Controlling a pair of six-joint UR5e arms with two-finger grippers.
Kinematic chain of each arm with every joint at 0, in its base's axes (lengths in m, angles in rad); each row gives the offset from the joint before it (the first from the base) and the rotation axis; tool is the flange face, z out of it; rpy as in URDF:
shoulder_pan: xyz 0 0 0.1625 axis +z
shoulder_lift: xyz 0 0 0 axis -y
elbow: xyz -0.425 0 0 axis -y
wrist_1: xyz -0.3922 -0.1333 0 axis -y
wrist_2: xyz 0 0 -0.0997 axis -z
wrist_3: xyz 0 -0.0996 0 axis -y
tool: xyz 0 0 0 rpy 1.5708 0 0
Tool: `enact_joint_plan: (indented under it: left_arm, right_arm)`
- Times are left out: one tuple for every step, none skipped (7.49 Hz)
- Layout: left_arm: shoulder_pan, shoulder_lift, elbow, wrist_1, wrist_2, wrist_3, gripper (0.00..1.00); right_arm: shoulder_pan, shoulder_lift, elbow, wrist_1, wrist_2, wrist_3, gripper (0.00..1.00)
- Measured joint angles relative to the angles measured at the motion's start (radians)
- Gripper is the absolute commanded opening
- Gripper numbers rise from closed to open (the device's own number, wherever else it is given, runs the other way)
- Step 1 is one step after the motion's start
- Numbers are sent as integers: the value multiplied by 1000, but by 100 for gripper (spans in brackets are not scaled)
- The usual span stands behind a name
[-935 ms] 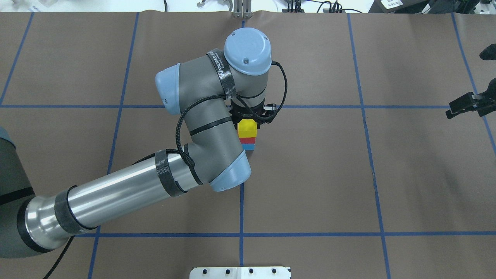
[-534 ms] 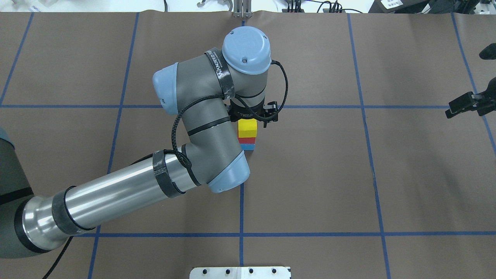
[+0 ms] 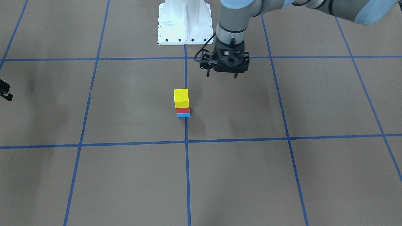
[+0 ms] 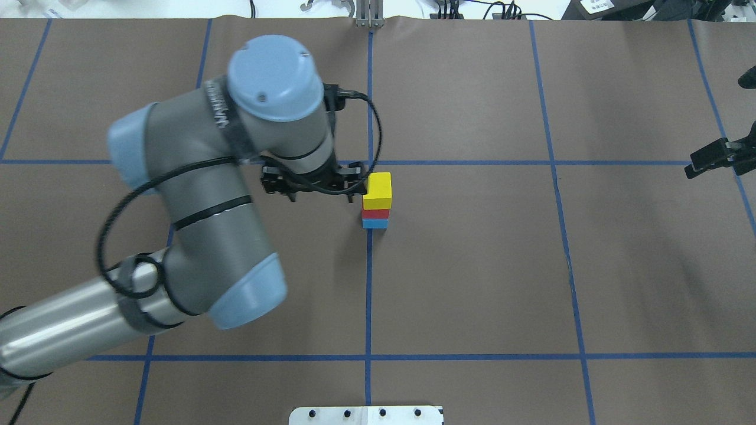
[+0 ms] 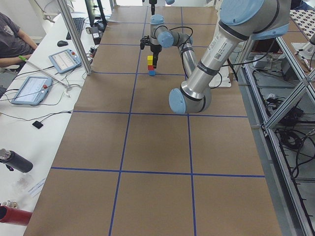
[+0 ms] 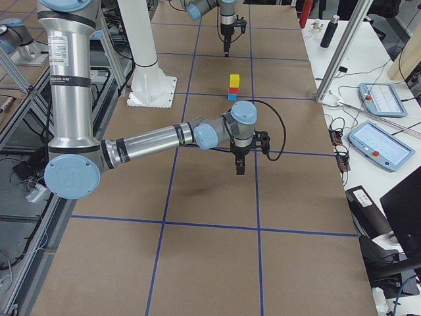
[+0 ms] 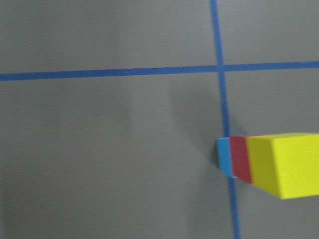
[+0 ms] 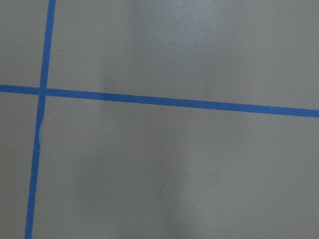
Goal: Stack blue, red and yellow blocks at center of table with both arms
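A brown-papered table (image 4: 472, 283) is wearing a grid of blue tape (image 4: 472, 162). On its middle line, the yellow block (image 4: 378, 189) is sitting on the red block (image 4: 376, 213), which sits on the blue block (image 4: 374, 224). The left gripper (image 3: 221, 75) is hovering beside them, fingers spread and empty. The right gripper (image 6: 240, 168) is hanging well apart, its finger state unclear.

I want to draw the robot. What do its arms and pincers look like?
Both arms are thick tubes: shiny silver parts and grey joints with round light-blue caps. The left arm carries a looping black cable held by black straps, one with white letters. The right arm has a black cable too. The left pincer and right pincer are black.
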Motion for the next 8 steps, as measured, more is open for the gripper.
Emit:
enact_joint_plan:
  left_arm:
    - [-73,160,-97,-24,-44,113,99]
    - [-181,303,-128,-79,-108,263,99]
    - [-313,415,-87,-148,-178,452,99]
    - [-436,474,0,-205,-249,628,99]
    - [-539,501,84,-238,-311,763,99]
    - [-614,513,140,-248,-358,842,99]
    - [-670,526,169,-248,-389,889,99]
    - [-710,545,185,-248,-403,929,99]
  right_arm:
    - [34,-12,0,-1,6,-26,100]
    - [68,-25,1,-2,15,-61,100]
    - [102,-41,2,-2,32,-93,100]
    - [136,-59,3,-2,55,-124,100]
    - [163,-73,2,-6,73,-158,100]
    - [182,-80,0,-10,81,-186,100]
    - [191,-83,-3,-13,84,-200,100]
    - [195,-83,-3,-13,85,-206,100]
